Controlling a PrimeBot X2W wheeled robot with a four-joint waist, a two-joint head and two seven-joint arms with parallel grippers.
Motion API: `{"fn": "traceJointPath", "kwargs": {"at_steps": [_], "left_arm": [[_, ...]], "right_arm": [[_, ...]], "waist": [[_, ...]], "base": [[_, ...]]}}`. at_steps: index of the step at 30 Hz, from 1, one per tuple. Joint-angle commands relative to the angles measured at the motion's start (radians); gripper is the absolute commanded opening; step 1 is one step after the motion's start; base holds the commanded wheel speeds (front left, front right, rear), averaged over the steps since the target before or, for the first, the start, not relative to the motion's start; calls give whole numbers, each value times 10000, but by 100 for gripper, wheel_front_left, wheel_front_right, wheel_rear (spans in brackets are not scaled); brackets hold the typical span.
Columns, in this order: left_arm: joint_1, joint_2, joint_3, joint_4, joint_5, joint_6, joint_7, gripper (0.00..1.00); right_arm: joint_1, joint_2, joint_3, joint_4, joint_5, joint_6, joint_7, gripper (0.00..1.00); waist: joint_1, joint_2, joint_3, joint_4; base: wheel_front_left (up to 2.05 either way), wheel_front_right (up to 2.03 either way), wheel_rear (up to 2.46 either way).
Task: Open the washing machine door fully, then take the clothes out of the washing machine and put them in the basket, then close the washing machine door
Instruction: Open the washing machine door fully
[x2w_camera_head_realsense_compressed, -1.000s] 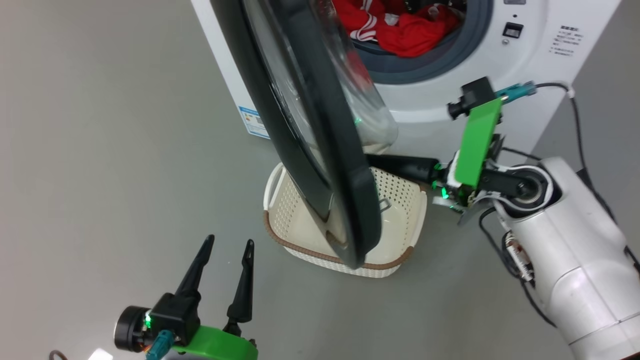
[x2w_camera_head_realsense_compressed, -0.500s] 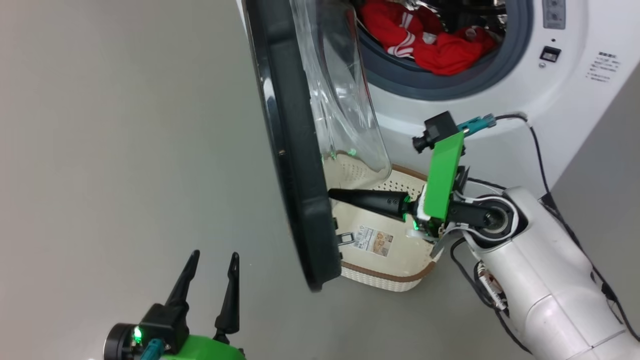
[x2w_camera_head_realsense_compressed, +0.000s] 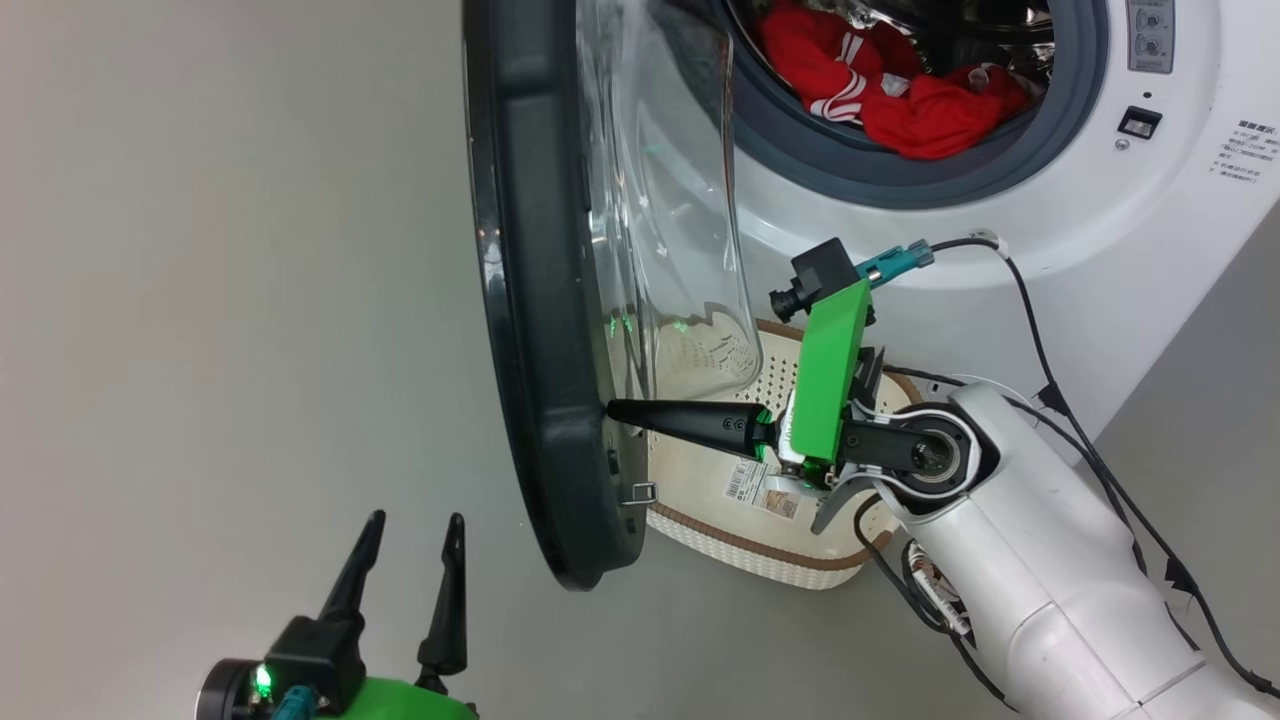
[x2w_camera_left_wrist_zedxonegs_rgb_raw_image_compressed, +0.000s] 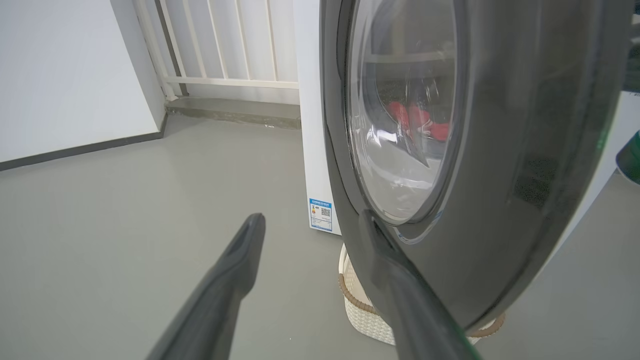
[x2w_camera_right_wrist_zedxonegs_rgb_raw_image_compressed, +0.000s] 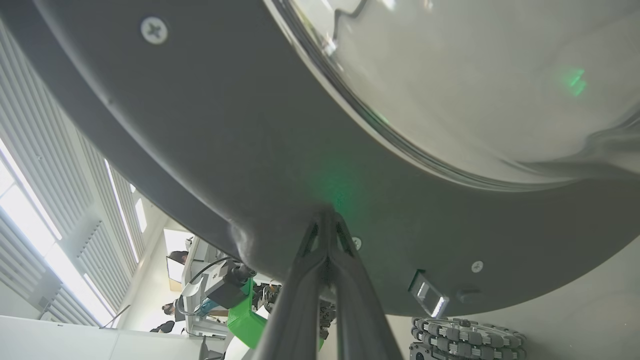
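Glossy round door (x2w_camera_head_realsense_compressed: 530, 300) swung wider, pinched right gripper (x2w_camera_head_realsense_compressed: 614, 409) touching rim

grey floor (x2w_camera_head_realsense_compressed: 250, 300), smooth. white washing machine (x2w_camera_head_realsense_compressed: 1150, 230) stands on it; cream basket (x2w_camera_head_realsense_compressed: 740, 540) sits just before its front.

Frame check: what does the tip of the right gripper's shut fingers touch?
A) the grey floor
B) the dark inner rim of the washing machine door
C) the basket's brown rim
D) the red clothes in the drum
B: the right gripper, fingers shut together, has its tip against the black inner rim of the washing machine door; the right wrist view shows the same contact.
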Motion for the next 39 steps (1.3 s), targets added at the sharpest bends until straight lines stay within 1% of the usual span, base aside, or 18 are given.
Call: {"fn": "traceJointPath", "kwargs": {"at_steps": [1,14,15,16,17,24,31,39], "left_arm": [[-18,160,429,-285,67,109,-122,100],[-20,160,514,-323,31,167,-122,100],[-21,160,502,-299,44,146,-122,100],[-22,160,491,-266,67,127,-122,100],[-13,160,500,-194,106,95,-122,100],[-9,160,646,52,223,-58,-122,100],[-66,160,905,195,354,-206,-122,100],[-59,160,1257,296,510,-325,-122,100]], "right_arm": [[-295,407,183,-216,11,16,-105,0],[-491,518,595,-165,401,16,-406,0],[-457,518,595,-193,385,16,-446,32],[-403,518,585,-215,373,16,-472,50],[-269,453,522,-223,312,16,-595,100],[256,77,303,-356,176,16,-946,100],[944,-693,85,-609,-114,16,-1368,100],[1823,-1491,27,-967,-607,16,-2253,100]], "waist": [[-1,-1,21,13],[-1,-1,54,26],[-1,-1,34,17],[-1,-1,8,8],[-1,-1,-62,-17],[-1,-1,-288,-107],[-1,-1,-338,-369],[-1,-1,-455,-733]], "base": [[0,0,0],[0,0,0],[0,0,0],[0,0,0],[0,0,0],[0,0,0],[0,0,0],[0,0,0]]}}
